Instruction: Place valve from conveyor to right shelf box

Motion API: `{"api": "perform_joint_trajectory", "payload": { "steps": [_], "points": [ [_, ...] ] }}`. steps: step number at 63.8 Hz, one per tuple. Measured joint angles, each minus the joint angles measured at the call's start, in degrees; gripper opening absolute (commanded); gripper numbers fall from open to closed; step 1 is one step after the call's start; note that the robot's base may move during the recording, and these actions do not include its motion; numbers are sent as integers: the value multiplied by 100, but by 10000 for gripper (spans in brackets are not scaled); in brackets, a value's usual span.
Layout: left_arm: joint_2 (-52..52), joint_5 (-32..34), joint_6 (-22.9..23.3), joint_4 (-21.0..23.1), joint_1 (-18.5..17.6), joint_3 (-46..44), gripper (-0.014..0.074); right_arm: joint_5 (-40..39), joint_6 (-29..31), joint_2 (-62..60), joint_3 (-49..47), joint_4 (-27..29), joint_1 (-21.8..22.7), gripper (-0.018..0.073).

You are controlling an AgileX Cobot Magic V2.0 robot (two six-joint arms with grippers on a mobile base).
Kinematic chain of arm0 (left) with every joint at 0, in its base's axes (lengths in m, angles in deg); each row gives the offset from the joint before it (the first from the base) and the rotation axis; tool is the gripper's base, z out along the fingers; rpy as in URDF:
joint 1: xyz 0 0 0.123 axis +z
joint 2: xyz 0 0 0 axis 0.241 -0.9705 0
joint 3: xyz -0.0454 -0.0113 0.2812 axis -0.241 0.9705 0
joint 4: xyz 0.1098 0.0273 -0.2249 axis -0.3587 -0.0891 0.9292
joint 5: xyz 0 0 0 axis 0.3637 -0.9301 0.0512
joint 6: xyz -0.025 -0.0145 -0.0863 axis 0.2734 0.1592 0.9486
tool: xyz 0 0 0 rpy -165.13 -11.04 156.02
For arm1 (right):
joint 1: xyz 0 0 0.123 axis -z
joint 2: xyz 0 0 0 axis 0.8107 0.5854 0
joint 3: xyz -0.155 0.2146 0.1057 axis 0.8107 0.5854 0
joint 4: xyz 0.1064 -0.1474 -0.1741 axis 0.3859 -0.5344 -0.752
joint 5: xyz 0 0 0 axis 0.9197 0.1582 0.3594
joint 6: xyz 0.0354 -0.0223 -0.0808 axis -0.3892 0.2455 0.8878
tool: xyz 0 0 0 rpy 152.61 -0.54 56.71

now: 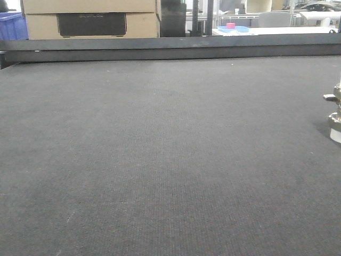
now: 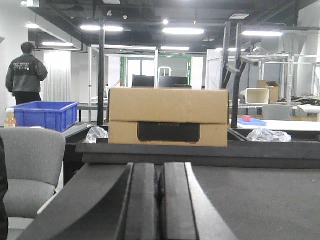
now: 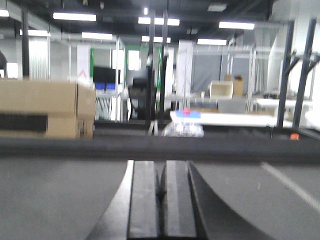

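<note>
Dark-grey woven belt of the conveyor [image 1: 160, 160] fills pretty much my whole front view, with its black rail [image 1: 170, 49] running along the far edge. The small silvery metal valve [image 1: 335, 109], all stacked round rings, stands upright on the belt at the very right edge of that view. It's half cut off by the frame, short side stub poking left, whitish bottom part down on the belt. Neither wrist view catches it.

My left claw [image 2: 160, 172] is clenched: two black fingers pressed together with just a thin seam between them and nothing in there, sitting low by the belt. Same deal with my right claw [image 3: 161, 170], clamped on nothing, though that view is blurry.

Beyond the rail sits a tan cardboard box with a dark panel [image 2: 167, 117]. Left of it are a blue plastic bin [image 2: 45, 114], a grey padded chair [image 2: 30, 170] and a person in a dark jacket [image 2: 25, 72] facing away.
</note>
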Motion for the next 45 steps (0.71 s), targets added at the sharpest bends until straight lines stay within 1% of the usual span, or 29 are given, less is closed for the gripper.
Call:
{"api": "perform_joint_trajectory", "payload": {
  "steps": [5,8,14,17,23,24,29,39,45],
  "points": [
    [-419,-700,0,-119,0,-681,-37,443,0,283,-627,0,0,4],
    [-718,-1116,0,-207,0,-1085,38,594,0,534,-946,0,0,116],
    [-1303,-1763,0,-237,0,-1766,217,758,0,1054,-1400,0,0,304],
    [-1606,-2037,0,-251,0,-2091,328,777,0,1339,-1564,0,0,421],
    [-2158,-2495,0,-251,0,-2667,489,811,0,1896,-1812,0,0,578],
    [-2225,-2545,0,-251,0,-2726,520,811,0,1971,-1831,0,0,573],
    [-2546,-2700,0,-251,-35,-2970,603,811,0,2398,-1856,0,0,570],
    [-2900,-2923,0,-207,-253,-3290,599,815,0,3003,-2043,-68,0,570],
    [-3042,-3051,0,-163,-265,-3437,599,1312,0,3432,-2517,-79,0,570]
  ]
}}
